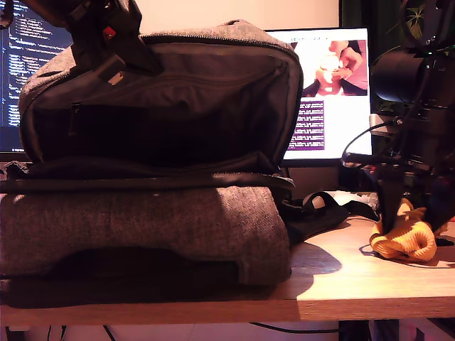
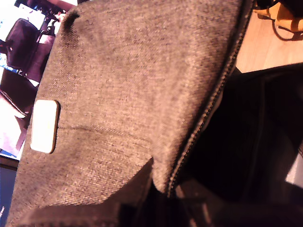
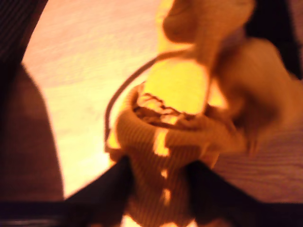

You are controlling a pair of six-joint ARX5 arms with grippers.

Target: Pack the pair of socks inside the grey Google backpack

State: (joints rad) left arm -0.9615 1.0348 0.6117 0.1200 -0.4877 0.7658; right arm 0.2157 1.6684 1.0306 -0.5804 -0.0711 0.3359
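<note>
The rolled yellow-orange knit pair of socks [image 1: 405, 238] sits on the wooden table [image 1: 334, 277], pinched in my second gripper [image 3: 161, 179]. My first gripper's state is hidden; the grey woven Google backpack's [image 1: 142, 220] raised flap could drop, blocking entry.

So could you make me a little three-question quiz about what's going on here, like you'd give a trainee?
1. True or false: the pair of socks is already inside the grey Google backpack.
2. What does my second gripper have between its jaws?
A. a black strap
B. the socks
C. nothing
3. Fill in: in the exterior view, the socks sit on the wooden table to the backpack's ____.

Key
1. False: they are outside it, on the table.
2. B: the ribbed yellow-orange knit sits between the jaws.
3. Right.
</note>
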